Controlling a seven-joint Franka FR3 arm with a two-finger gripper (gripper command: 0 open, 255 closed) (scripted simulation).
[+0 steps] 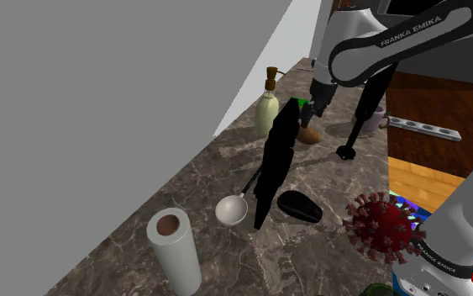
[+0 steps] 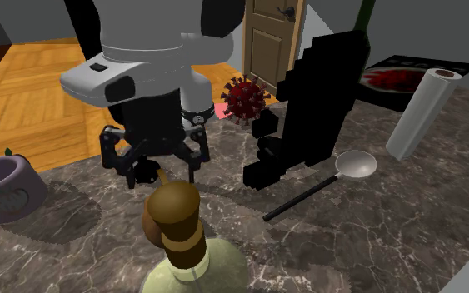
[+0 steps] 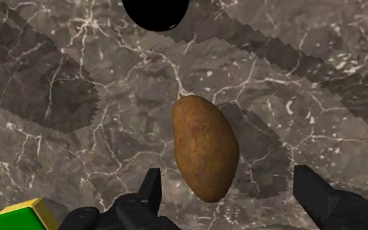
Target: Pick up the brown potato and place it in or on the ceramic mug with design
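Arm point(image 1: 394, 42) bent down over marble counter point(image 3: 58, 150), jaws wide apart, potato point(image 3: 205, 147) between them, untouched.

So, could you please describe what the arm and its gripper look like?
The arm has rounded white links with dark joints; a dark band carries pale FRANKA EMIKA lettering. The gripper is all black, with two blocky fingers and a small green-and-yellow block beside them.
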